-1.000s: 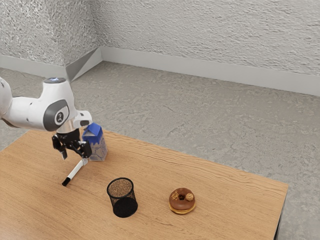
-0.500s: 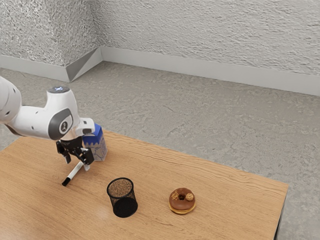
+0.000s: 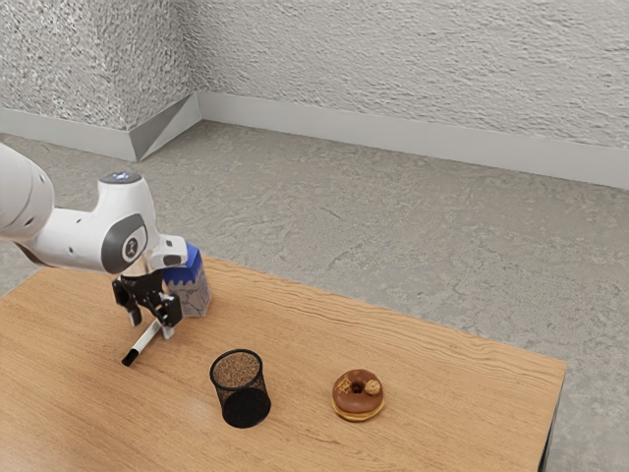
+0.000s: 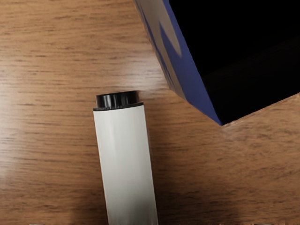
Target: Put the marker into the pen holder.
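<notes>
One white cylindrical marker with black ends (image 3: 145, 340) is seen lying on the brown wooden tabletop (image 3: 305, 324), its carton-side end below and between the parted black fingers (image 3: 168, 316), ungrasped.

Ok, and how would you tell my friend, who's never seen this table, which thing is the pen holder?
On the wooden table, find the chocolate doughnut and the white marker. Between them stands the pen holder, a round black mesh cup with an open top. The blue-topped carton is boxy, and the doughnut is brown and ring-shaped.
</notes>
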Robot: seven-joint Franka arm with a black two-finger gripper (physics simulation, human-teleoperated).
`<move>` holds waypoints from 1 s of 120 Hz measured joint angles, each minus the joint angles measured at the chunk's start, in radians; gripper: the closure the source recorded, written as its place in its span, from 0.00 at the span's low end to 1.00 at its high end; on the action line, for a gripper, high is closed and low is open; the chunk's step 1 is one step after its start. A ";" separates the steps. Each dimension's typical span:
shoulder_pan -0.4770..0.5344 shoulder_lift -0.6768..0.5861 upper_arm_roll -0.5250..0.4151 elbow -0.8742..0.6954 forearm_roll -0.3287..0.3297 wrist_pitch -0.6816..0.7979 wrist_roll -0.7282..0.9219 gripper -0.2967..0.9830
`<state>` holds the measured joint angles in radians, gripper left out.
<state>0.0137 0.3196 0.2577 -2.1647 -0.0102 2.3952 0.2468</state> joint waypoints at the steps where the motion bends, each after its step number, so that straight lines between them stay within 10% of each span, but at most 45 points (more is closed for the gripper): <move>1: 0.000 0.000 0.000 0.000 0.000 0.000 0.000 0.32; 61: 0.002 0.001 0.006 0.014 -0.026 -0.021 0.021 0.68; 120: -0.002 -0.168 0.009 -0.149 -0.025 0.005 0.016 0.79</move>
<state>0.0120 0.1520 0.2662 -2.3136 -0.0355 2.4002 0.2630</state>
